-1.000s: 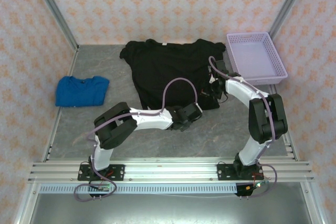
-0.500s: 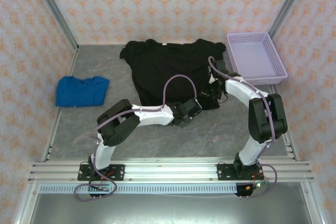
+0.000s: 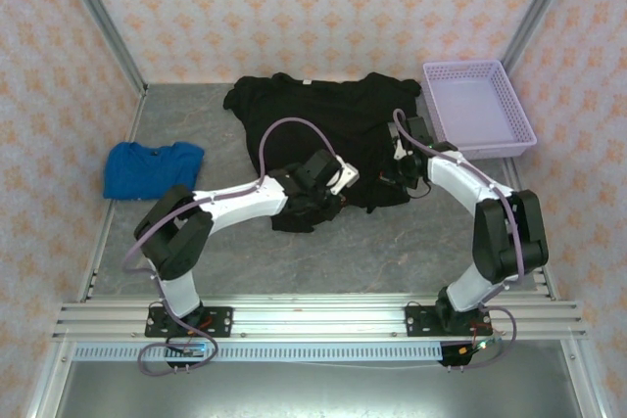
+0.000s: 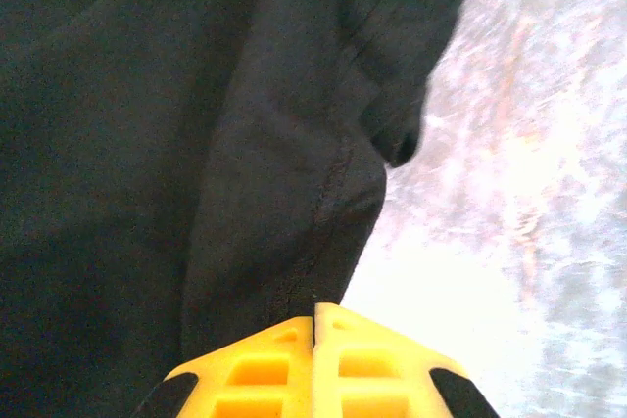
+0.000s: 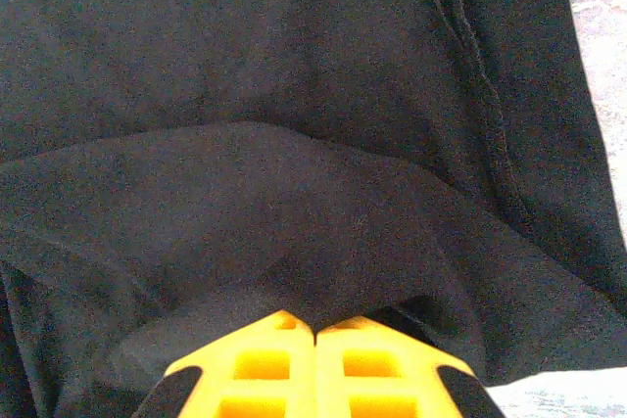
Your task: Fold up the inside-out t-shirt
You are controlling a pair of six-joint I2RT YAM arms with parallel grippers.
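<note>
The inside-out t-shirt (image 3: pixel 304 119) is black and lies spread at the back middle of the grey table (image 3: pixel 392 242), its near edge bunched and pulled leftward. My left gripper (image 3: pixel 315 201) is over that bunched near edge. In the left wrist view its yellow fingers (image 4: pixel 255 369) are shut, pinching a hemmed fold of the black cloth (image 4: pixel 284 203) at their tips. My right gripper (image 3: pixel 390 175) is at the shirt's near right corner. The right wrist view has its yellow fingers (image 5: pixel 382 364) shut on a raised fold of black cloth (image 5: pixel 294 232).
A folded bright blue garment (image 3: pixel 152 168) lies at the left of the table. A lilac plastic basket (image 3: pixel 465 66) stands at the back right, beside the shirt's sleeve. Patterned walls close in the back and both sides. Bare table shows between the shirt and the arm bases.
My left gripper has closed on the shirt's near edge and risen, dragging that edge into a bunch. The right gripper has kept its grip and hardly moved.
</note>
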